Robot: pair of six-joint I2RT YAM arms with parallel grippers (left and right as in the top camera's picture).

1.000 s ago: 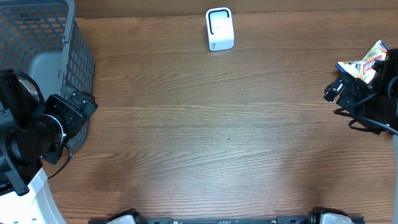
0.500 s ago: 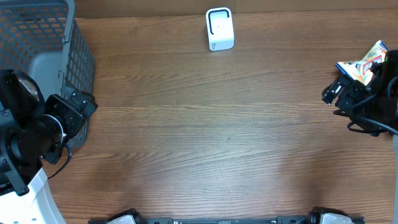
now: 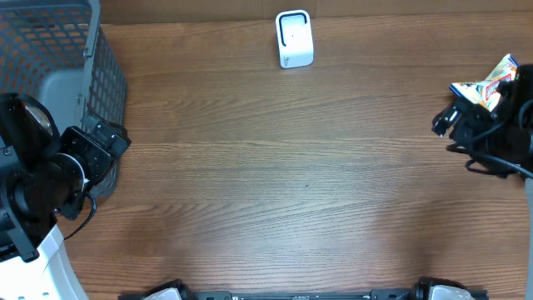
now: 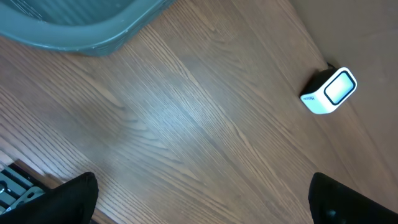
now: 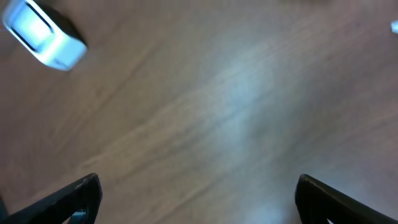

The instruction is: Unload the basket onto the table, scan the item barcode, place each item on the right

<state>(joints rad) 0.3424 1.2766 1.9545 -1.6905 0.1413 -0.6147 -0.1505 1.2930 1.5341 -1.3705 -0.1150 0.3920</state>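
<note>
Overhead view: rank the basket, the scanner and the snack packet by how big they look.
1. Basket: largest by far, even cropped at the frame edge.
2. Scanner and snack packet: look alike; the packet is partly hidden, so unranked.

Claw (image 5: 196, 190) spread wide over wooden table (image 5: 217, 112), white scanner (image 5: 43, 34) at upper left.

Only the right hand (image 3: 440, 122) has shifted, and very slightly.

Soft, even light from above; the overhead view is sharp, with only faint shadows. My left wrist view is clear, with a pale glare patch on the table (image 4: 168, 118) mid-surface. My right wrist view is blurred throughout: scanner (image 5: 43, 34) smeared, whitish sheen across the wood.
</note>
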